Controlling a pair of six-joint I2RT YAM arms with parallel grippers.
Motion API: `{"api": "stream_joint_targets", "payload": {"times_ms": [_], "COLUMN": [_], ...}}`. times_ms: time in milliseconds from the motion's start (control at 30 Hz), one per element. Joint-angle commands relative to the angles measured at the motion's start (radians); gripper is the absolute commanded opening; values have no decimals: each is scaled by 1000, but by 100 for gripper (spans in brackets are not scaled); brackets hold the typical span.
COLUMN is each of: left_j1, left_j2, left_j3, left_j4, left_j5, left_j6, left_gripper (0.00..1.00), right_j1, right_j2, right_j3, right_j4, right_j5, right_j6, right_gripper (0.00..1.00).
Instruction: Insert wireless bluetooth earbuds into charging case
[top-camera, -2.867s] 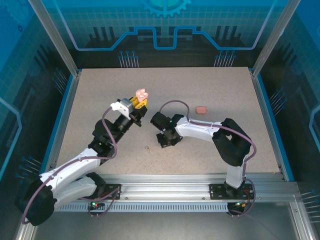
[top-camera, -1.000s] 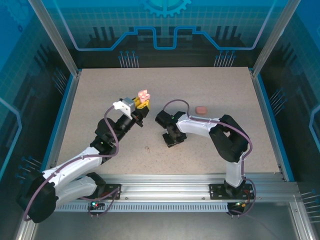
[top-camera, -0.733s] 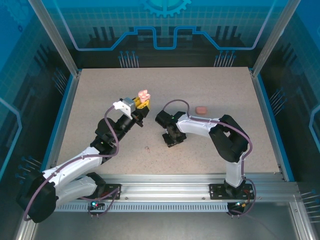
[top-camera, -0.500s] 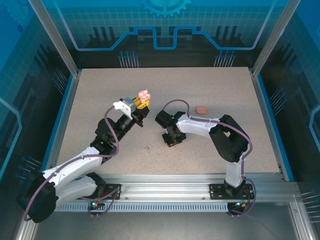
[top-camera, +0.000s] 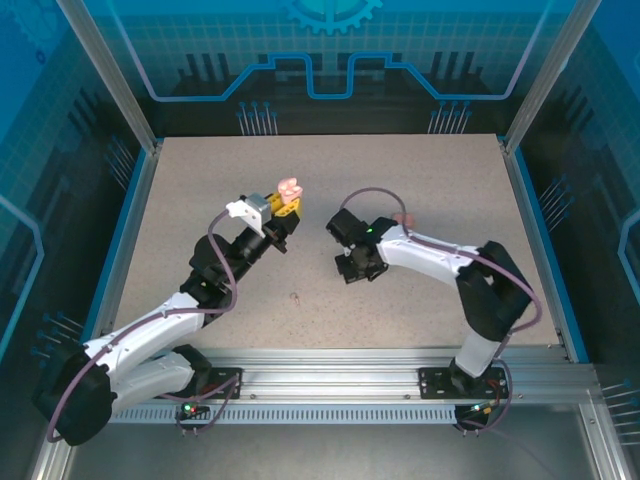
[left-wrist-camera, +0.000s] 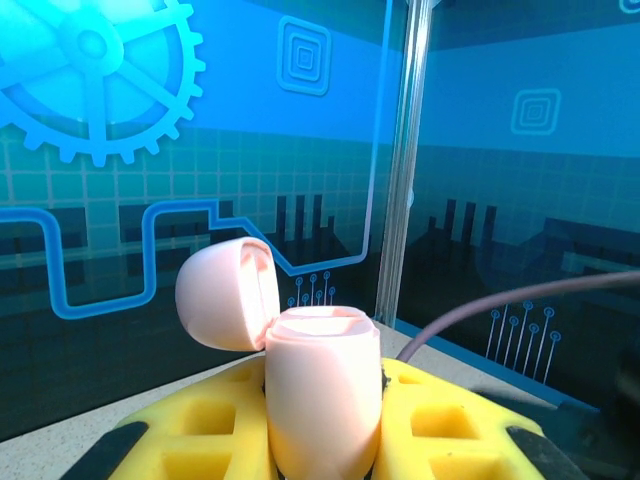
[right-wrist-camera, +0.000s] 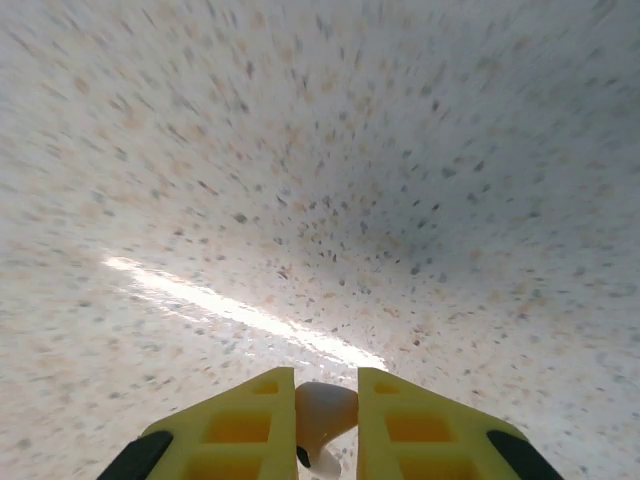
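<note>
My left gripper (top-camera: 283, 206) is shut on the body of a pink charging case (top-camera: 289, 187) and holds it above the table. Seen from the left wrist, the case (left-wrist-camera: 322, 395) stands upright between the yellow fingers (left-wrist-camera: 455, 425) with its lid (left-wrist-camera: 225, 295) swung open to the left. My right gripper (top-camera: 354, 268) hangs just over the table, right of centre. In the right wrist view this gripper (right-wrist-camera: 326, 388) is shut on a pale earbud (right-wrist-camera: 322, 410), whose stem points down. Another tiny earbud (top-camera: 296, 296) lies on the table in front of both grippers.
A second pink case (top-camera: 403, 217) lies on the table behind the right arm, partly hidden by it. The speckled table (top-camera: 420, 170) is bordered by blue rails, with glass walls on three sides. A purple cable (left-wrist-camera: 520, 305) crosses the left wrist view.
The right gripper has shut on the earbud and moved right and away from the table's near edge, its elbow swinging right. The left gripper has kept the open case still.
</note>
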Motion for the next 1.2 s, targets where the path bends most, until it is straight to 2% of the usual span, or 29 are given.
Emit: {"api": "stream_joint_targets", "payload": {"times_ms": [0,300,600,867,1167], "left_j1": [2,-9,-41,-76,-79], "left_j2": [-7,27,73,112,151], "left_j3": [38,92,176,253,302], "left_j4": [19,52,87,113,111], "left_j5": [45,149,253,303,306], "left_j6": [6,68,157,239,304], "left_gripper": [0,0,0,0,0], "right_j1": [-32,-125,-159,-158,-134], "right_j2": [-117,-379,-436,-491,-550], "right_j3": [27,229,449,354,213], "right_j4": [-2,8,162,451,629], "right_j5": [-7,-44,-160,-351,-420], "right_j6": [-6,-93,-173,-161,-148], "right_gripper": [17,18,19,19,19]}}
